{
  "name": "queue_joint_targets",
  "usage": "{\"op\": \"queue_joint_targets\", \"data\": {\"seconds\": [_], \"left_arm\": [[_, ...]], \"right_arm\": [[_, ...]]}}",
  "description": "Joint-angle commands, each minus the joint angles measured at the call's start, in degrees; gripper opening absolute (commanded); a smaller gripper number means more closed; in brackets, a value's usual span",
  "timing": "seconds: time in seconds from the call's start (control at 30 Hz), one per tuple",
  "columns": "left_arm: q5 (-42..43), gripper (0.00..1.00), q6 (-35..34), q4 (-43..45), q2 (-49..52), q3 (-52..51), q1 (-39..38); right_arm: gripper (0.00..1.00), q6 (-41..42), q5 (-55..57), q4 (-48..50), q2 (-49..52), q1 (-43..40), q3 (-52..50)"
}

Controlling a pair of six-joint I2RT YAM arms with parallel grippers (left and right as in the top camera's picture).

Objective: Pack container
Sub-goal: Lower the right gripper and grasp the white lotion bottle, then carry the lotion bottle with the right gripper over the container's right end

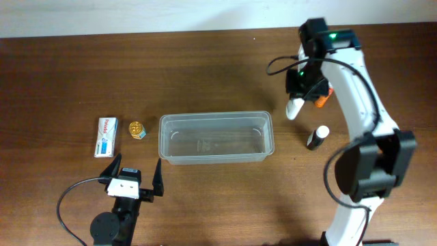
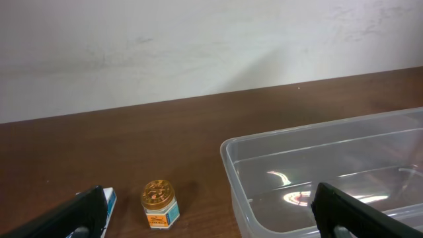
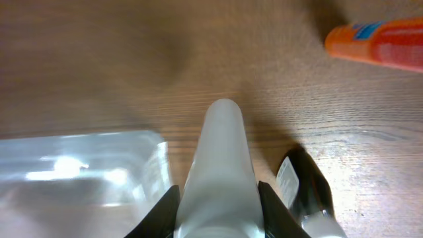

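The clear plastic container sits mid-table, with nothing in it; it also shows in the left wrist view and the right wrist view. My right gripper is shut on a white bottle, held above the table just right of the container's far right corner; its jaws clamp the white bottle. My left gripper is open and empty near the front edge, in front of the container's left end; in the left wrist view its jaws straddle a gold-lidded jar.
The gold-lidded jar and a white-and-blue box lie left of the container. A black bottle with a white cap and an orange tube lie right of it; they also show in the right wrist view, the black bottle and the orange tube.
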Motion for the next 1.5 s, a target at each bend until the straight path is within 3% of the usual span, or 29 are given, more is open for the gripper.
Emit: {"op": "queue_joint_targets", "data": {"seconds": [0.0, 0.27, 0.5, 0.77, 1.07, 1.47], "left_arm": [[-0.17, 0.99, 0.90, -0.28, -0.22, -0.15, 0.20], [-0.17, 0.99, 0.92, -0.28, -0.22, -0.15, 0.20], [-0.17, 0.99, 0.90, -0.28, -0.22, -0.15, 0.20], [-0.17, 0.99, 0.90, -0.28, -0.22, -0.15, 0.20], [-0.17, 1.00, 0.92, -0.28, -0.22, -0.15, 0.20], [-0.17, 0.99, 0.90, -0.28, -0.22, -0.15, 0.20]], "right_arm": [[0.21, -1.97, -4.46, -1.90, -6.36, 0.26, 4.37], [0.21, -2.95, -9.90, -5.97, -14.78, 1.88, 5.92], [0.23, -3.10, -10.34, -8.17, -19.47, 8.55, 5.92], [0.22, 2.45, -2.05, -7.91, -18.23, 16.98, 4.04], [0.22, 9.20, 5.44, -1.62, -17.99, 22.69, -5.18], [0.23, 11.58, 5.84, 13.33, -17.99, 23.08, -22.51]]}}
